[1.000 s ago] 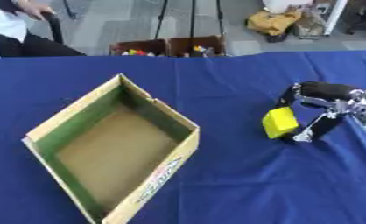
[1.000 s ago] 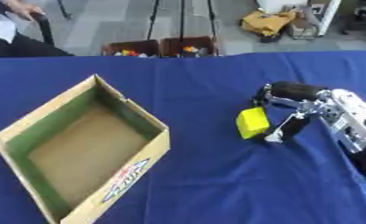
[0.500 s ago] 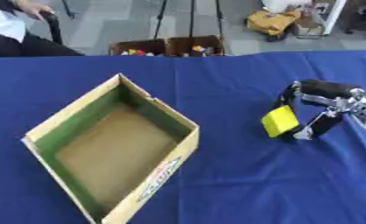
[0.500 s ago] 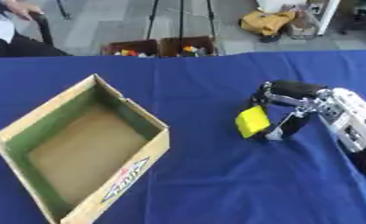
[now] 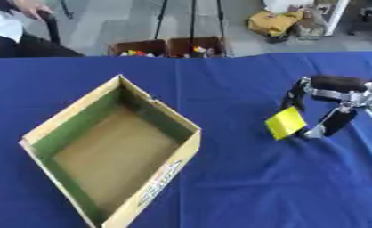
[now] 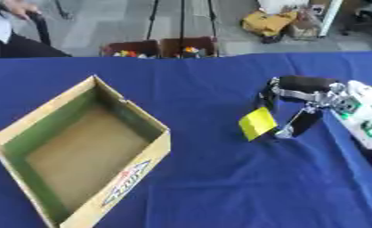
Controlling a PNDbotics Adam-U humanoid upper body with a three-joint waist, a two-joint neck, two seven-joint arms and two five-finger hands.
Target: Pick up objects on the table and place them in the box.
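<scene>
Right hand (image 6: 302,104) curled round yellow block (image 6: 257,123), right of box (image 5: 74,117) on desk (image 5: 244,187); pickup step; next: carry left over box, release

We read no text anywhere; the cardboard box (image 6: 80,147) bears a red-and-blue printed mark at five o'clock, illegible.

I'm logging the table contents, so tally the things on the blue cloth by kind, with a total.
Cardboard box: 1
Yellow object, pinched in the right hand: 1
Total: 2
</scene>
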